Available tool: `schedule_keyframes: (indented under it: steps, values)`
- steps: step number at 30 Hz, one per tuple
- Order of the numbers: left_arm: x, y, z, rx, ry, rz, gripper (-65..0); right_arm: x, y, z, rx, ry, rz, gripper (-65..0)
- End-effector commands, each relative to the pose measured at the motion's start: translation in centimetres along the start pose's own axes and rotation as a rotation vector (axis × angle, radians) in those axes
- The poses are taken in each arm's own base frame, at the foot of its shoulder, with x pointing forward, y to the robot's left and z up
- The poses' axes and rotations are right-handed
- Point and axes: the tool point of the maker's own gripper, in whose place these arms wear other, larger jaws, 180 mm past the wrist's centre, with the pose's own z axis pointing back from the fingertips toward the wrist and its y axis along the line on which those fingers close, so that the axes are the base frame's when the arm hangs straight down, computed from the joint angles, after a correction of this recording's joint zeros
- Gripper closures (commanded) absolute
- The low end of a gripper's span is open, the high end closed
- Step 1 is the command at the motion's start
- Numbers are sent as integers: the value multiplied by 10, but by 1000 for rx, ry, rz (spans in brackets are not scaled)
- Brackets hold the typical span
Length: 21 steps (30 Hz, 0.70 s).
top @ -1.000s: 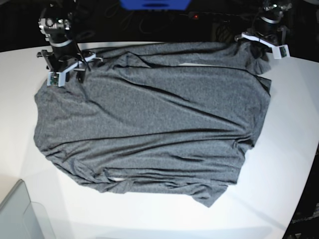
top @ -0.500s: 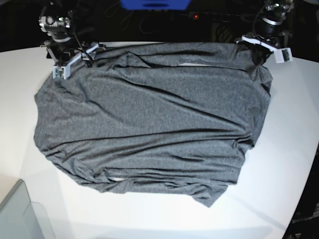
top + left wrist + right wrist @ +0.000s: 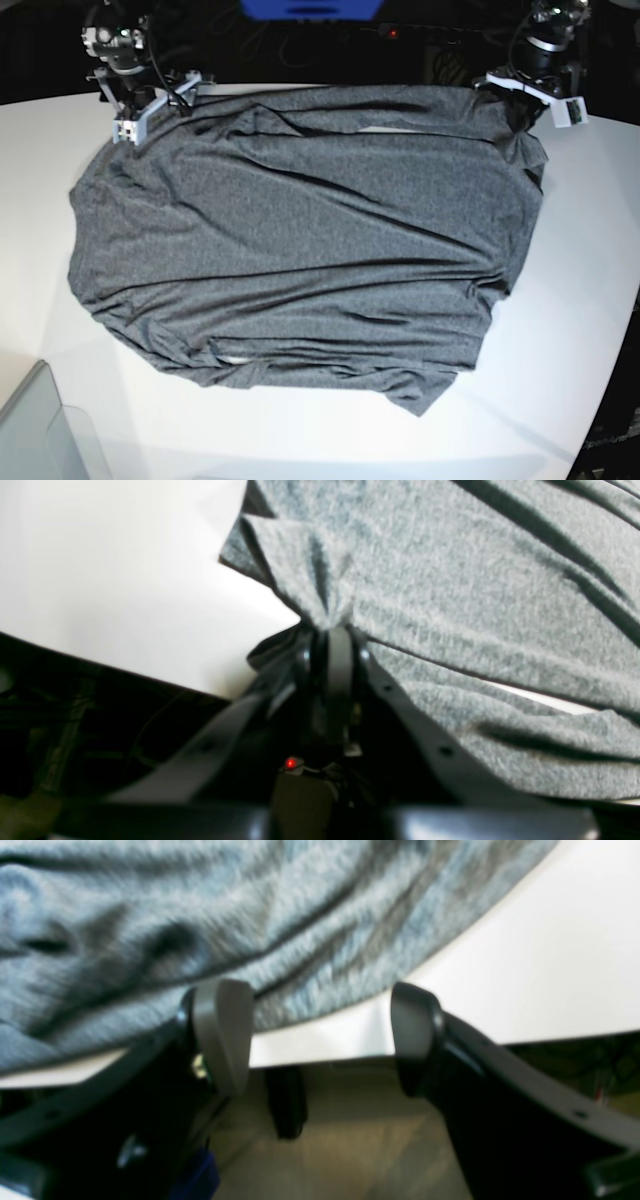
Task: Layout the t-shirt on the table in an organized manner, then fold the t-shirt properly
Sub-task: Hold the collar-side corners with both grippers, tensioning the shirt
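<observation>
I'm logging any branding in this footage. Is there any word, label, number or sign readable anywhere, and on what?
None can be read.
The t-shirt is plain grey, with no print.
The table is bare white, unmarked.
Small tags near the left pincer and the right pincer: too small to read.

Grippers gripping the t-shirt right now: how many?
1. The left gripper is shut on bunched fabric at the t-shirt corner. The right gripper is open at the table edge, holding nothing.
</observation>
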Motion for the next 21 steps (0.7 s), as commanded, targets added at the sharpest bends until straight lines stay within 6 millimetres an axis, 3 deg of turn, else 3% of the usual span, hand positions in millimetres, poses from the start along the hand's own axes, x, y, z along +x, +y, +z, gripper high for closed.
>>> schedule_keyframes:
  steps: [1, 5, 7, 14, 21]
  values:
    - [9, 0, 3, -7, -30, -19, -1, 2, 0, 1, 3, -12, -5, -435]
    - [9, 0, 3, -7, -30, -17, -1, -3, 1, -2, 7, 1, -11, -427]
    - [9, 0, 3, -7, -30, -17, -1, -3, 1, -2, 9, 0, -10, -382]
    - [10, -1, 3, -9, -33, -13, -1, -2, 2, -2, 14, -1, -6, 0]
    - [29, -15, 7, -45, -82, -12, -1, 9, -1, 3, 4, -34, -4, 0]
